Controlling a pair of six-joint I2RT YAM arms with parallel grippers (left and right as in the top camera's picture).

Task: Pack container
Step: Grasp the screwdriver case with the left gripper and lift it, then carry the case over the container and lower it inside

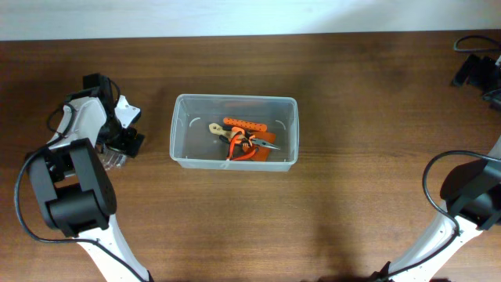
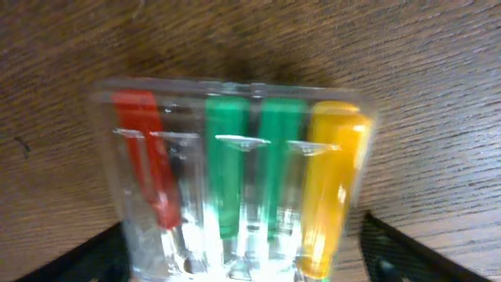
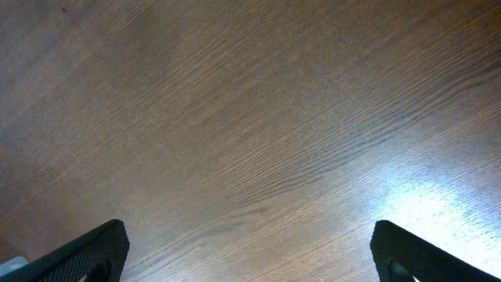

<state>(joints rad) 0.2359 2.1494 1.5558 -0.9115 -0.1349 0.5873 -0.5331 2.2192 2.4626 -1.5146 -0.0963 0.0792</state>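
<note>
The container (image 1: 179, 129) is a clear rectangular bin at the table's middle. It holds orange-handled pliers (image 1: 249, 147), an orange strip-shaped tool (image 1: 244, 124) and a pale tool. A small clear screwdriver pack (image 2: 235, 164) with red, green and yellow handles lies on the table at the far left (image 1: 112, 160). My left gripper (image 2: 244, 262) is open with a finger on each side of the pack, and it also shows in the overhead view (image 1: 119, 150). My right gripper (image 3: 249, 251) is open and empty over bare wood, at the far right back (image 1: 476, 72).
Black cables (image 1: 470, 43) lie at the back right corner. The left arm's body (image 1: 74, 188) stands at the front left and the right arm's (image 1: 470, 196) at the front right. A pale wall edge runs along the back.
</note>
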